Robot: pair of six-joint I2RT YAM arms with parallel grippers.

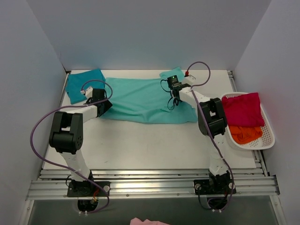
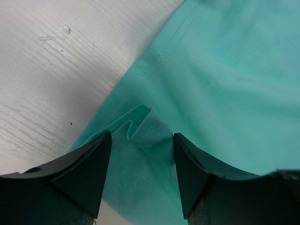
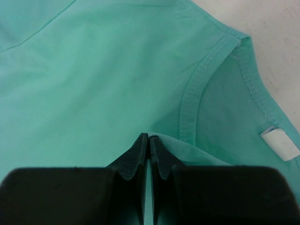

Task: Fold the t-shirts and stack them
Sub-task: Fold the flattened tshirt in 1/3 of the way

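A light mint-green t-shirt point(image 1: 140, 98) lies spread in a long band across the back of the table. A darker teal-blue t-shirt point(image 1: 82, 84) lies folded at the back left corner. My left gripper point(image 1: 107, 104) is over the mint shirt's left end. In the left wrist view it point(image 2: 142, 136) stands open, with a small raised pucker of mint fabric point(image 2: 140, 123) loose between the fingers. My right gripper point(image 1: 172, 83) is at the shirt's right end, near the collar point(image 3: 197, 89). Seen from its wrist, it point(image 3: 148, 137) is shut on a pinch of the mint shirt point(image 3: 93, 70).
A white basket point(image 1: 269, 136) at the table's right edge holds a magenta cloth point(image 1: 243, 108) and an orange cloth point(image 1: 244, 133). Grey walls close in the back and both sides. A metal rail point(image 1: 150, 185) runs along the near edge. A white label point(image 3: 280, 141) is sewn inside the collar.
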